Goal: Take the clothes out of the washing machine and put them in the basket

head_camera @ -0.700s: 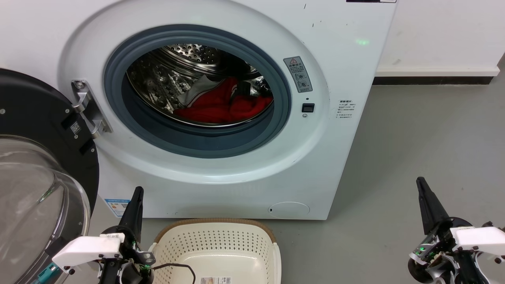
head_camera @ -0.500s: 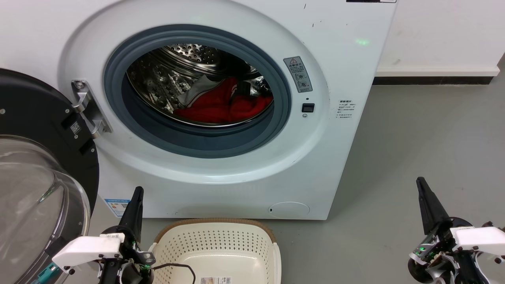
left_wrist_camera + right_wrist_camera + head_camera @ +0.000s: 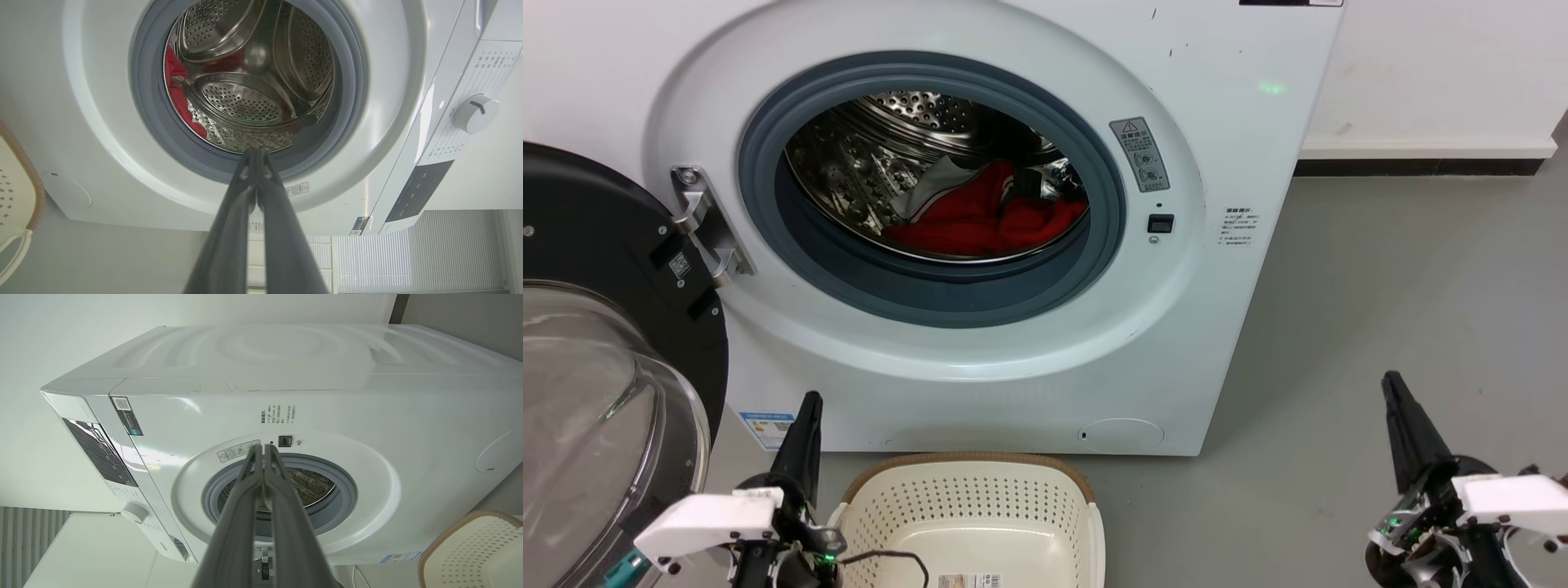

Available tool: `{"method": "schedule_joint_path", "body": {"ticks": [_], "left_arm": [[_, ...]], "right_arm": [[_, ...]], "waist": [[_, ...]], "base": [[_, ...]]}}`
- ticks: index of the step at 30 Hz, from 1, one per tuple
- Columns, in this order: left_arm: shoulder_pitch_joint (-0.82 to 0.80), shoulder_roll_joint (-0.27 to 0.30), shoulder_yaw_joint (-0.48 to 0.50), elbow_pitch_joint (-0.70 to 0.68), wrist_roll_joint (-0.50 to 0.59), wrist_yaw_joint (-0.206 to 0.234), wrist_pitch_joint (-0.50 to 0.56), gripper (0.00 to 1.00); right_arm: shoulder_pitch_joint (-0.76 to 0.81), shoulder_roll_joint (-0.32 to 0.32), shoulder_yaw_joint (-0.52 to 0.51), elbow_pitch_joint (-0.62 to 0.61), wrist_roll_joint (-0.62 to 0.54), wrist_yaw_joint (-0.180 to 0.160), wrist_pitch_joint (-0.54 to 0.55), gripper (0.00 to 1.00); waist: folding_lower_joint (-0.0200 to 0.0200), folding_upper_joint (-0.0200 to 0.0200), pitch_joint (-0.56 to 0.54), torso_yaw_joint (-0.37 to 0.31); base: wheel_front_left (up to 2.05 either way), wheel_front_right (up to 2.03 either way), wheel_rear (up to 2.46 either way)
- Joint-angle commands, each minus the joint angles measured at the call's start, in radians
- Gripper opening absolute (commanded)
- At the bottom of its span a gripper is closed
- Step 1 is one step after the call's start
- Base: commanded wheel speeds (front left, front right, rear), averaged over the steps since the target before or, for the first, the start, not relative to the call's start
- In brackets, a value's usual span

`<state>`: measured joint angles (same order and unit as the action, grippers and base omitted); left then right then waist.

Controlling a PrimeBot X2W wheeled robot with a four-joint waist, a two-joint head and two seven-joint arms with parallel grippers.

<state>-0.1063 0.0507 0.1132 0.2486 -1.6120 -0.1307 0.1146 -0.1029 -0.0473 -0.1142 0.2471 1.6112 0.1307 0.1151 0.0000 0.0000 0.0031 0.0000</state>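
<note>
The white washing machine (image 3: 1225,139) stands ahead with its glass door (image 3: 596,392) swung open to the left. Red clothes (image 3: 980,220) lie low in the steel drum (image 3: 907,122), with a pale striped part at their left. In the left wrist view the clothes (image 3: 177,96) show at the drum's left side. The cream basket (image 3: 968,498) sits on the floor below the machine's front. My left gripper (image 3: 809,400) is shut and empty just left of the basket. My right gripper (image 3: 1390,380) is shut and empty over the floor at the right, far from the drum.
The black-rimmed door (image 3: 572,229) crowds the left side close to my left arm. Grey floor (image 3: 1380,278) stretches right of the machine to a white wall with a dark skirting strip (image 3: 1413,166). A black cable (image 3: 890,557) hangs over the basket's near side.
Both grippers have shifted only slightly; the left sits a little lower in the head view. The clothes, door and basket have not moved.
</note>
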Motion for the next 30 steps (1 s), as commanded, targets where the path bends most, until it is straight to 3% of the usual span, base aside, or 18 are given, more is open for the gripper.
{"method": "schedule_joint_path", "body": {"ticks": [1,13,20,25,30], "left_arm": [[0.003,0.000,-0.001,0.005,0.000,0.000,-0.001,1.00],[0.045,-0.002,-0.008,-0.006,0.024,0.000,-0.047,1.00],[0.054,-0.002,0.017,-0.002,0.080,0.000,-0.080,1.00],[0.045,-0.002,0.055,0.012,0.142,0.001,-0.102,1.00],[0.041,-0.002,0.081,0.002,0.222,0.011,-0.123,1.00]], "right_arm": [[0.003,0.001,0.000,0.005,0.000,0.000,-0.001,1.00],[0.039,0.003,0.014,0.004,-0.030,0.000,-0.047,1.00],[0.038,0.002,-0.003,0.000,-0.103,0.000,-0.080,1.00],[0.030,0.002,-0.031,0.005,-0.194,0.000,-0.102,1.00],[0.025,0.001,-0.064,-0.045,-0.366,0.000,-0.123,1.00]], "waist": [[0.0000,0.0000,0.000,0.000],[0.0000,0.0000,0.002,-0.002],[0.0000,0.0000,0.003,-0.003],[0.0000,0.0000,0.003,-0.004],[0.0000,0.0000,0.004,-0.004]], "base": [[0.00,0.00,0.00],[0.00,0.00,0.00],[0.00,0.00,0.00],[0.00,0.00,0.00],[0.00,0.00,0.00]]}}
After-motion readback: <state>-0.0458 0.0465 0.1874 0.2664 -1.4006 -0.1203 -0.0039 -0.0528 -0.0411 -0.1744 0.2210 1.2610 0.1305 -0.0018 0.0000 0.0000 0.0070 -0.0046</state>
